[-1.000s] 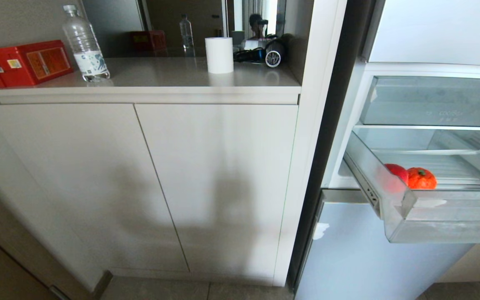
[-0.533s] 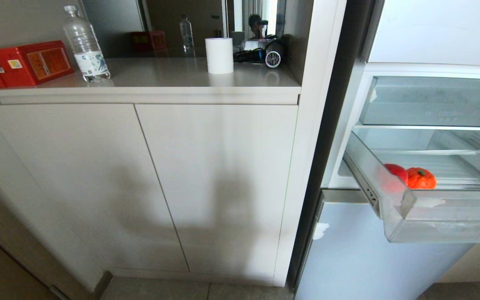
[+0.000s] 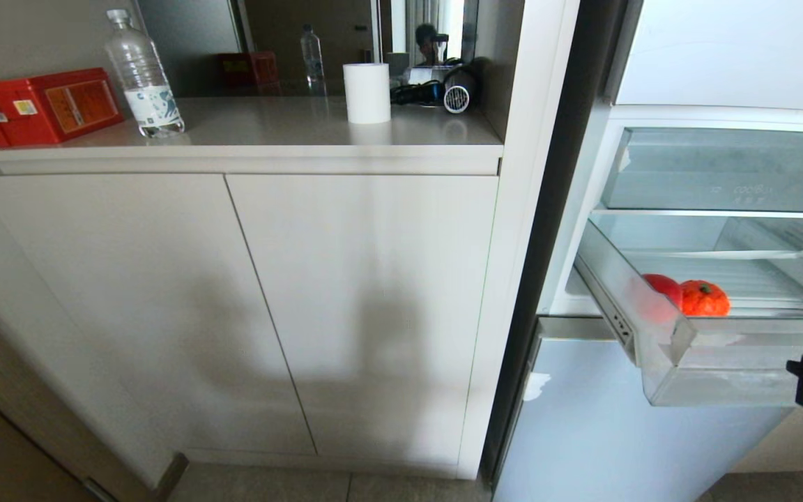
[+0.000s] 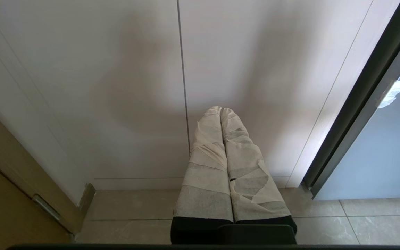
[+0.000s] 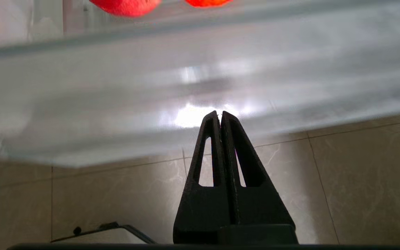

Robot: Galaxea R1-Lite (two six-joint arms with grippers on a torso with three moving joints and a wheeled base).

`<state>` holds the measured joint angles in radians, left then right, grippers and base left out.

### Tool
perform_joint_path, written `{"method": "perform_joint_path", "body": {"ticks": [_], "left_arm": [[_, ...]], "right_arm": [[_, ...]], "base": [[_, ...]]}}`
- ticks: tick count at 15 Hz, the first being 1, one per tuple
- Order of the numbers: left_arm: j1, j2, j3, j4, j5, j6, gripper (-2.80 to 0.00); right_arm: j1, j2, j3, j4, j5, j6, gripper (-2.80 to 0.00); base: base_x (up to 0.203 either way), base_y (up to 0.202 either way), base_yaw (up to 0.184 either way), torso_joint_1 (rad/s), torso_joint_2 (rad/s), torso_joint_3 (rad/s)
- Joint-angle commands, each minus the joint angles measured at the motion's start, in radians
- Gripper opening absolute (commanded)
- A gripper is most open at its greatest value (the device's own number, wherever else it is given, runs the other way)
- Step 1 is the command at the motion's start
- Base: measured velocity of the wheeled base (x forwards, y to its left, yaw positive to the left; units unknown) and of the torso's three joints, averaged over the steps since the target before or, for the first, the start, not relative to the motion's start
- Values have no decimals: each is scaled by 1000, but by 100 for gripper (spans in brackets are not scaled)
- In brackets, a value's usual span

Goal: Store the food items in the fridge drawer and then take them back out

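The right gripper point(image 5: 219, 114), pinched shut and empty, points at the front of the fridge drawer point(image 3: 722, 376). The red fruit point(image 3: 663, 289) and orange fruit point(image 3: 705, 298) lie inside, higher up, on the drawer's left side.

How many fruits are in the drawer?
2. A red fruit sits by the fridge drawer's left wall, and an orange fruit is right beside it. More may hide farther right, out of view.

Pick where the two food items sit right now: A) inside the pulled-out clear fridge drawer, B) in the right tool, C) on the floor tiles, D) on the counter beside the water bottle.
A: the red piece and the orange piece lie side by side in the open fridge drawer; the right tool is shut and empty.
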<state>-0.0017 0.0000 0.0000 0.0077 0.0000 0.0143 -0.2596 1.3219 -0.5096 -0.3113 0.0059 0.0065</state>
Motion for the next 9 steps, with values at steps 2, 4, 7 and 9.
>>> {"method": "perform_joint_path", "body": {"ticks": [2, 4, 7, 9], "left_arm": [[0, 2, 0, 0, 0, 1, -280], [0, 2, 0, 0, 0, 0, -280], [0, 2, 0, 0, 0, 1, -280], [0, 2, 0, 0, 0, 1, -280]], "right_arm": [[0, 199, -100, -11, 27, -3, -280], [0, 306, -153, -88, 45, -2, -280], [0, 464, -227, -251, 58, -4, -280], [0, 569, -316, -325, 97, -1, -280]], "base": [[0, 0, 0, 0, 0, 0], [0, 0, 0, 0, 0, 0], [0, 0, 0, 0, 0, 0], [0, 0, 0, 0, 0, 0]]}}
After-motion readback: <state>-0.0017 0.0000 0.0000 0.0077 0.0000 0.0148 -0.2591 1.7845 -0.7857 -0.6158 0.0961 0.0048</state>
